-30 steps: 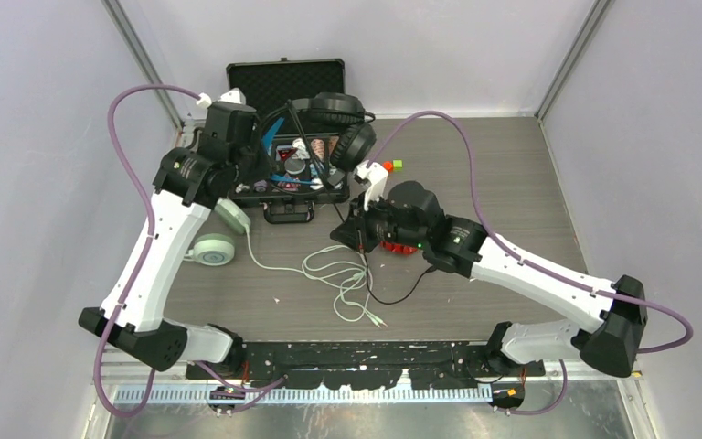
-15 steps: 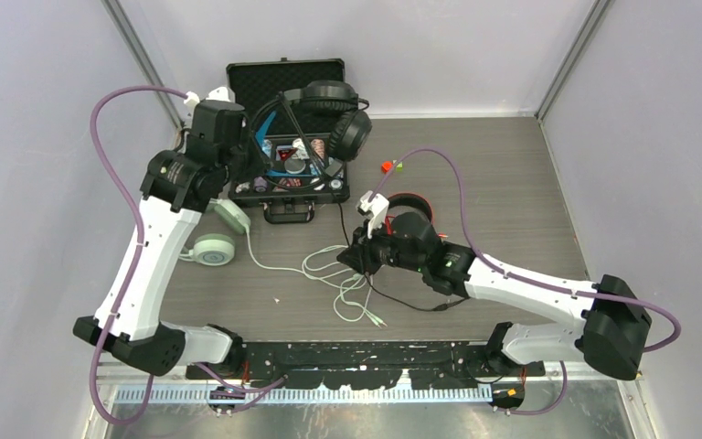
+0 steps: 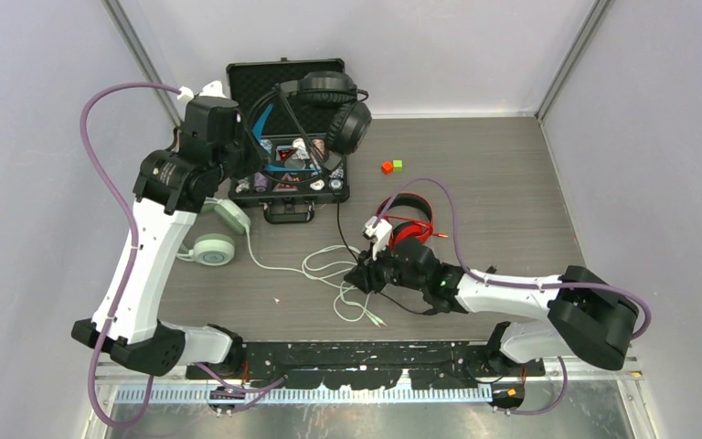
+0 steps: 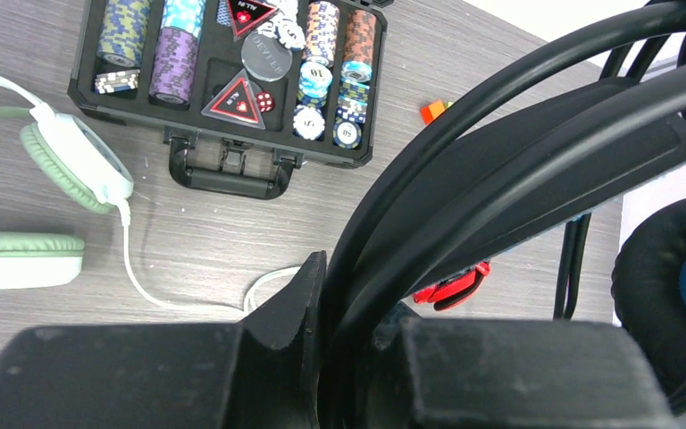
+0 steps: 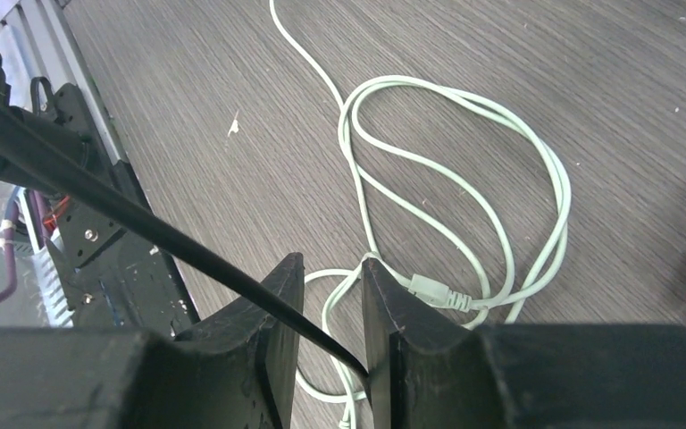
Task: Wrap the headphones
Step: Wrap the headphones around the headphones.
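Overhead, an open black case (image 3: 285,190) of poker chips (image 4: 322,36) sits at the upper centre of the table (image 3: 512,183), lid raised, with its carry handle (image 4: 228,170) facing the lower edge of the frame. Two small blocks (image 3: 391,165), one red and one green, lie just right of the case. The right arm (image 3: 512,293) stretches low across the lower right of the frame and covers part of the red headphones (image 3: 407,224), which lie on the table right of centre.

The black headphones (image 3: 329,110) hang above the case at the upper centre. Their black headband with a blue inner band is clenched in the left gripper (image 4: 350,295), and the big padded ear cups are turned toward the right. Their thin black cable (image 5: 143,219) runs down the middle of the frame into the right gripper (image 5: 332,295). That gripper's fingers stand parted, wider than the cable that passes between them. The cable seems to lean on one finger, though the wrist view is too dark there to be sure.

The mint-green headphones (image 3: 215,238) lie flat at the left, just below the case. Their pale cable (image 5: 464,206) trails to the centre in loose overlapping loops, directly under the right gripper.
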Robot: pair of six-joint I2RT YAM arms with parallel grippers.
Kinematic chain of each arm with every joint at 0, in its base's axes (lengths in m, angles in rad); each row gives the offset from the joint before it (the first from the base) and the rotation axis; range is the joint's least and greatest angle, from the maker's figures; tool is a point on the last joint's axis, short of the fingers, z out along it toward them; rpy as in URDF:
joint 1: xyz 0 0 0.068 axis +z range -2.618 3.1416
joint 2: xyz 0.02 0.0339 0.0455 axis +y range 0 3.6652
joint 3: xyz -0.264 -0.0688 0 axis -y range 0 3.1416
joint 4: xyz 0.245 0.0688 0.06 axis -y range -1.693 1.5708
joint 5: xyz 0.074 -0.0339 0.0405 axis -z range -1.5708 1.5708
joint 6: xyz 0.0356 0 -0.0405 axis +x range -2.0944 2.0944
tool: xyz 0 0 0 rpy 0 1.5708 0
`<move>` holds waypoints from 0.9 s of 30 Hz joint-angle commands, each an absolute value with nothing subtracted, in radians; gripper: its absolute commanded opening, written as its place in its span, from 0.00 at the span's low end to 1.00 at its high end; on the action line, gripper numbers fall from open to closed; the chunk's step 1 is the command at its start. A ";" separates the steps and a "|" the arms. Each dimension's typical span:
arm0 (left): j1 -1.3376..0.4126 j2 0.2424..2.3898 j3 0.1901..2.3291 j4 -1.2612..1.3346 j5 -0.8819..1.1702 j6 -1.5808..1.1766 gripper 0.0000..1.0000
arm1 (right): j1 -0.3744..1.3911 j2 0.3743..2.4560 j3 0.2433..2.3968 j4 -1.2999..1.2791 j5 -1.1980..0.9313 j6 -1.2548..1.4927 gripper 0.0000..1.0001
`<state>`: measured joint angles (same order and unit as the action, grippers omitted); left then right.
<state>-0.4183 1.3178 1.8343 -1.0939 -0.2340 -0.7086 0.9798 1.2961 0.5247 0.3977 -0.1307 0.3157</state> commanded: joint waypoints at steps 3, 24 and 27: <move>-0.414 1.282 1.897 -0.994 -0.197 -0.761 0.00 | 0.984 1.348 0.447 0.589 -0.103 0.319 0.35; -0.345 1.296 2.036 -1.028 0.207 -0.644 0.00 | 0.970 1.142 0.415 0.424 0.090 0.327 0.00; -0.342 1.288 2.027 -1.021 0.322 -0.595 0.00 | 0.940 1.107 0.420 0.389 0.093 0.335 0.01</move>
